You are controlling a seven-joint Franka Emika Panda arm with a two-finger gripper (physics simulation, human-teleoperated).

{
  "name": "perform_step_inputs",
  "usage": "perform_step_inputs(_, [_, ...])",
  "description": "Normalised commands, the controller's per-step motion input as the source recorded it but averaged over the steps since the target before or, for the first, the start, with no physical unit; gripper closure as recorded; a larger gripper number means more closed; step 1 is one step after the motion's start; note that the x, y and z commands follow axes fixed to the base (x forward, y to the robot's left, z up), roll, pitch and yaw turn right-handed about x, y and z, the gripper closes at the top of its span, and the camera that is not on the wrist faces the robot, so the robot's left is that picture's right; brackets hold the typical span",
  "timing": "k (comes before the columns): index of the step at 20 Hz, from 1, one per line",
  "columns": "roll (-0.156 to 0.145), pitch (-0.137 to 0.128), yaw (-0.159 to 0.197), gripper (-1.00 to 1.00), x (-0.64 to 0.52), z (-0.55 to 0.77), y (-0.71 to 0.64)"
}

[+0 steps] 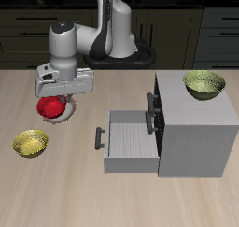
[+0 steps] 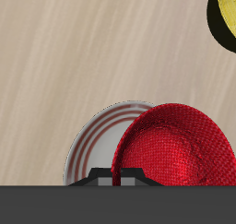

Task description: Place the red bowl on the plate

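Here we are holding our gripper (image 1: 54, 102) low over the table (image 1: 65, 189), right above the red bowl (image 1: 49, 107). In the wrist view the red bowl (image 2: 175, 147) is overlapping the plate (image 2: 100, 145), covering much of its pale centre, though we cannot tell whether the bowl is resting on it or being held just above. The fingers are partly in view beside the red bowl, but we cannot tell whether they are clamping the rim. One yellow-green bowl (image 1: 31, 143) is sitting nearer the front edge; another (image 1: 204, 84) is resting atop the cabinet (image 1: 191, 137), whose drawer (image 1: 126, 142) is standing open.
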Motion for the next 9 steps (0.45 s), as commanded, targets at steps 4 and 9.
perform_step_inputs(4, [0.007, 0.014, 0.006, 1.00, 0.05, -0.13, 0.06])
perform_step_inputs(9, [-0.019, 0.049, 0.022, -1.00, -0.01, -0.17, -0.02])
